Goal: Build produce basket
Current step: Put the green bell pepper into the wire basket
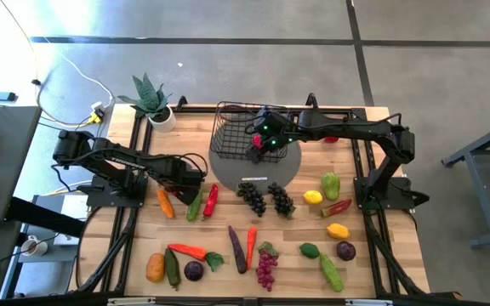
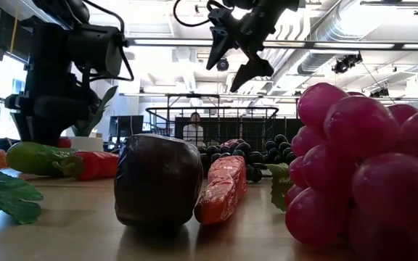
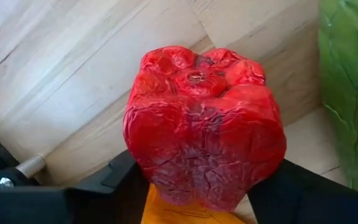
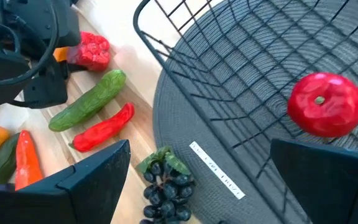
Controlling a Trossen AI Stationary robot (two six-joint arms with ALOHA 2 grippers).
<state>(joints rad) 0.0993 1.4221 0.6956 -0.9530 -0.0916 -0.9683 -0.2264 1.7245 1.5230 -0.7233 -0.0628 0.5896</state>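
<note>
Left hand (image 3: pixel 197 205) pinching red pepper (image 3: pixel 204 124), right hand (image 4: pixel 197 180) spread above basket (image 4: pixel 241 74), disc label unreadable

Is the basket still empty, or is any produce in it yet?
Not empty. The right wrist view shows one red apple lying on the mesh floor of the basket, beneath the open right claw.

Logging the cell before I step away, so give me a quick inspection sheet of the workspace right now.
Surface: wooden table, on a concrete floor.
Job's things: basket on a grey disc, red apple inside; produce scattered in front, dark grapes, red pepper.
Clutter: potted plant at the back left.
Grippers: left pincer around the red pepper; right pincer open above the basket.
Cables: white cable on the floor, left.
Surroundings: person beyond the basket.
</note>
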